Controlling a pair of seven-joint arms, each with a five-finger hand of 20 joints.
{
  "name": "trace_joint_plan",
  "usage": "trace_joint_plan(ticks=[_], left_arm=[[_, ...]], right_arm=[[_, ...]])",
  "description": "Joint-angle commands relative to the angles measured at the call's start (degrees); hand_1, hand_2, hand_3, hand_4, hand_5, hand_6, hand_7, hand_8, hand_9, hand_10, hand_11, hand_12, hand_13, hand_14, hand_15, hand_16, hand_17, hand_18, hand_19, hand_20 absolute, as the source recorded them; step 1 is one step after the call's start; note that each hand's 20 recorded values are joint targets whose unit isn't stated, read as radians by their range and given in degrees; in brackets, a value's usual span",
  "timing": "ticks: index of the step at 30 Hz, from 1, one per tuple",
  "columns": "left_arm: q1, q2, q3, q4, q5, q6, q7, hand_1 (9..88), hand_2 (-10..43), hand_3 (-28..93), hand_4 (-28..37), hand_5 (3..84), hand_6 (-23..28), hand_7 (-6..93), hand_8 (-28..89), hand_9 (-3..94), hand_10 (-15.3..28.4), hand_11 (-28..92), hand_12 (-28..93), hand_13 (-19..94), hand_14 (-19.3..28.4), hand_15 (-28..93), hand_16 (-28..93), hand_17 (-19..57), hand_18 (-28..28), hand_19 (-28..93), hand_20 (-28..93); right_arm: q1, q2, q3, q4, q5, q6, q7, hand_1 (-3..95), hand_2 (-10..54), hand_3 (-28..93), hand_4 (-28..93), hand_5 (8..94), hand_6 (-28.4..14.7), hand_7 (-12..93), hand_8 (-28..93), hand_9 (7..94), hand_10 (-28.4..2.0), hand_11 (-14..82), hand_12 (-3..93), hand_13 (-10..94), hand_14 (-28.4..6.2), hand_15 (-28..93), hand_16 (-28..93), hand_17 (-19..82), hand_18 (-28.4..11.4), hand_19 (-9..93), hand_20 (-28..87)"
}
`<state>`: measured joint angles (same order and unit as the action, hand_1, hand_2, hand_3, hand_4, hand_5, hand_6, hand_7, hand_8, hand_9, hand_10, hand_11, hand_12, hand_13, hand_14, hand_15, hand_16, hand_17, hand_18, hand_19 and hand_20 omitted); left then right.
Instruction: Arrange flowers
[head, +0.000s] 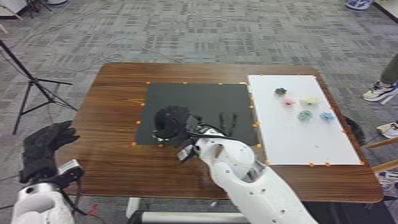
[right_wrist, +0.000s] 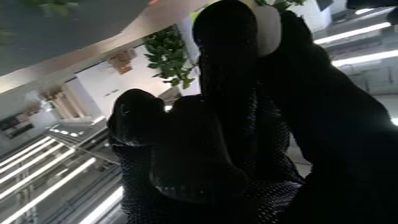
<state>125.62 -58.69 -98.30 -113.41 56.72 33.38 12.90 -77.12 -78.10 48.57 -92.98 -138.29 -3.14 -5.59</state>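
The counter (head: 124, 172) bore a white board (head: 298, 145) and, left of it, a dark mat (head: 195, 95). My left hand (head: 40, 145) was closed beside the counter. My right hand (head: 169, 120) was over the mat; spread, pressed or pinching, I could not tell. The flowers (head: 289, 101) were on the board, rightward and farther out, nearer my right hand.

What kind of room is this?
Probably a robotics lab or test room: a tripod stands beside a table dotted with orange marks, under long strip lights.
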Motion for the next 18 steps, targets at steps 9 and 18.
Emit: trace_joint_plan(ticks=[9, 18], left_arm=[[3.28, 7.00, -5.18, -0.09, -0.31, -6.54, -0.40, 36.5, 16.7, 66, -25.9, 56.9, 2.4, 25.2, -9, 58.9, 13.6, 30, 14, 50, 17.6, 52, -2, 8.7, 14.9, 41, 32], [6.01, 8.20, -8.58, -0.38, 0.01, -10.06, 0.73, 36.5, 16.6, 66, -25.7, 56.7, 2.4, 25.2, -9, 58.8, 13.7, 30, 14, 50, 17.6, 52, -2, 8.7, 14.9, 41, 33]], right_arm=[[2.03, -3.09, -4.14, 2.93, -3.06, 1.47, -1.64, 55.5, -9.5, 64, -24, 74.9, 1.6, 36, 12, 91.1, -7.3, 24.1, 31.2, 91, -0.5, 75, 32, 51, -20.7, 92, 42], [2.54, -5.42, -4.18, 5.77, -4.92, 3.87, -2.56, 55.4, -9.5, 64, -24, 75.1, 1.8, 35, 11, 91.2, -7.4, 22.8, 30.5, 91, -0.5, 76, 32, 51, -20.9, 92, 42]])
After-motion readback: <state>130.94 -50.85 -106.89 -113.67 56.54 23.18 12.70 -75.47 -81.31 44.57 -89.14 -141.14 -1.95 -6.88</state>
